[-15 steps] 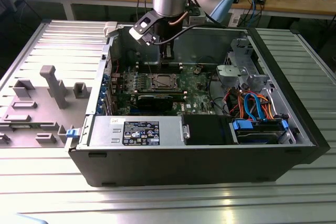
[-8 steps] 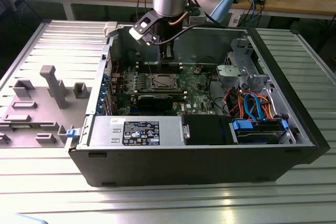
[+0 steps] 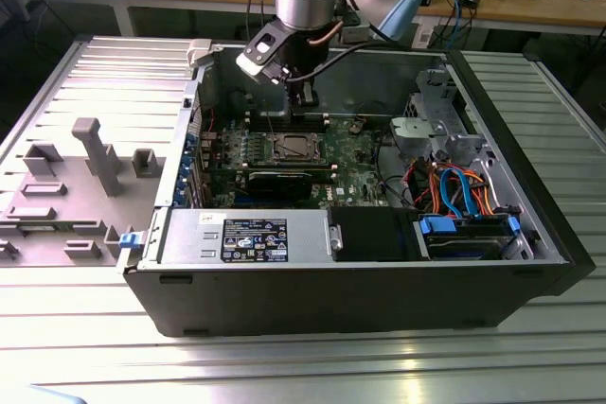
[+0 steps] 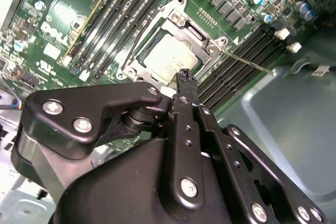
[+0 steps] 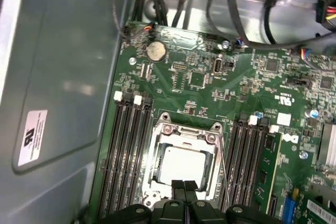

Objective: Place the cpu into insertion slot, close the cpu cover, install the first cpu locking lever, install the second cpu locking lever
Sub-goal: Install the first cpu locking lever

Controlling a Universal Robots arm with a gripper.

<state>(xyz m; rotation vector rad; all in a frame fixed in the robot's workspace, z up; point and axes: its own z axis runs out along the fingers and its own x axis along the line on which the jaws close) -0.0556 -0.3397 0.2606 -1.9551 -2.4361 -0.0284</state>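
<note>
The cpu [image 5: 184, 163] lies silver side up in the insertion slot [image 5: 164, 120] on the green motherboard, also seen in the second wrist view [image 4: 169, 59]. The cpu cover [image 5: 186, 137] lies flat over it, framing the chip. A thin wire locking lever [image 4: 247, 61] sticks out from one socket corner; in the first wrist view it runs along the socket's side [image 5: 223, 163]. My gripper [image 5: 184, 186] is shut with nothing in it, its fingertips just above the socket's edge [image 4: 185, 75]. In the exterior view the gripper [image 3: 303, 106] hangs over the socket [image 3: 292, 149] inside the open case.
Black memory slots [image 5: 123, 150] flank the socket on both sides. A coin battery [image 5: 155, 51] and cables [image 5: 236, 14] lie beyond it, the grey case wall [image 5: 58, 77] beside it. The case also holds a power supply [image 3: 251, 238] and drive cage [image 3: 473, 234].
</note>
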